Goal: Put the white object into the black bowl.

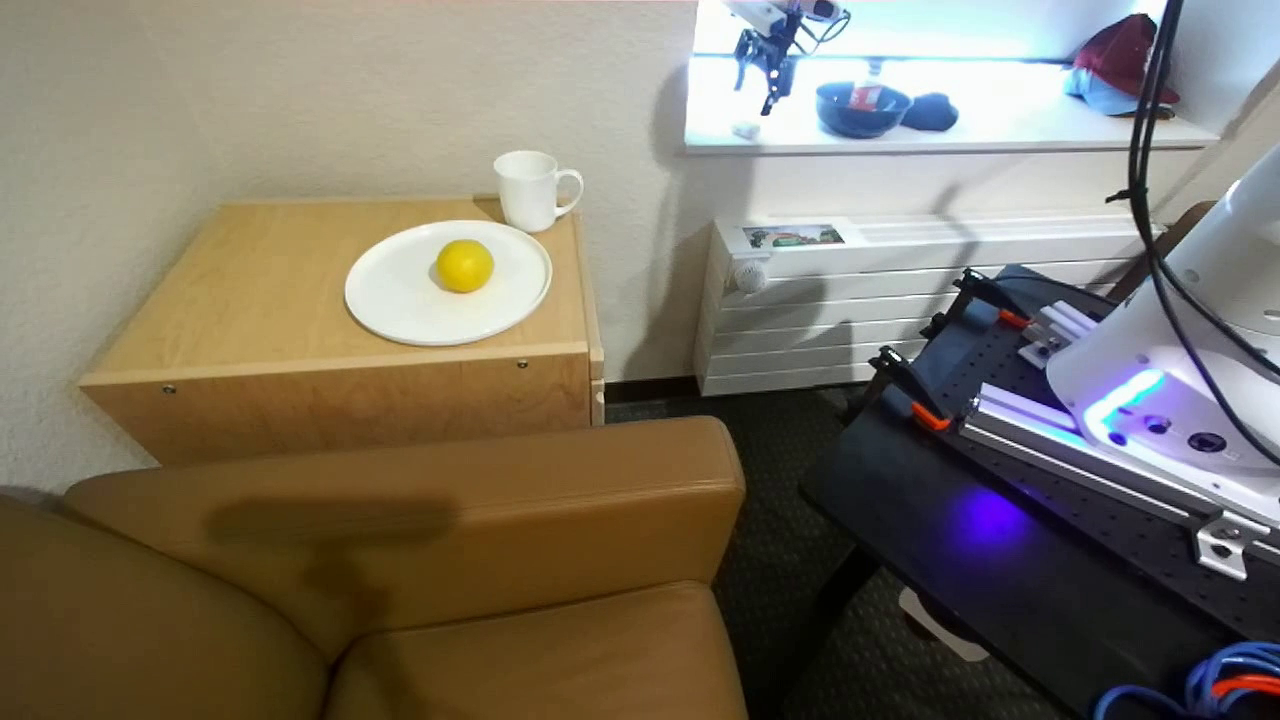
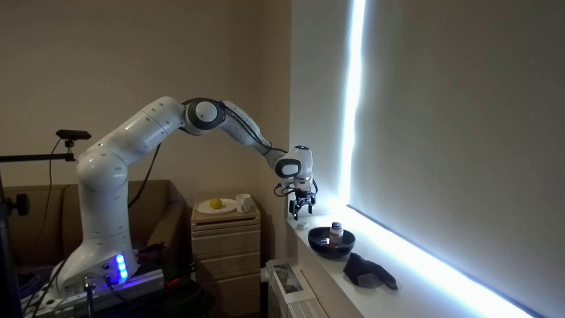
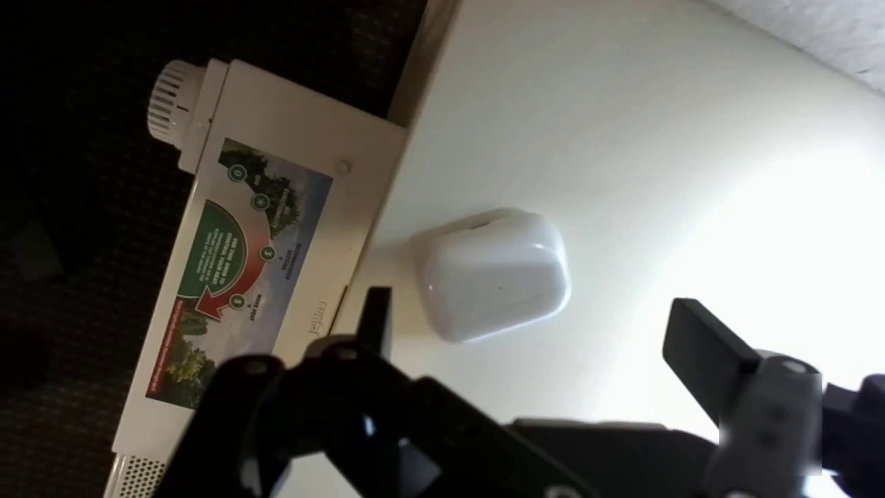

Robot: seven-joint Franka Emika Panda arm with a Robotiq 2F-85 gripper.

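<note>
Leftmost on the surface (image 2: 419, 302), the white object (image 3: 496, 278) sits below my end effector (image 2: 303, 214), jaws spread apart, presumably to straddle it. To the right, the black bowl (image 2: 324, 252) stands near, I think to spare me reach; the bottle (image 2: 336, 237) inside may crowd my drop.

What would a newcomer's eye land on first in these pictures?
Most likely the white robot arm, arched toward the bright windowsill in an exterior view, its open gripper hanging above a small white object. Next, perhaps, the round yellow object on the white plate atop the wooden cabinet. On the windowsill, the dark bowl with a bottle in it also stands out.
</note>
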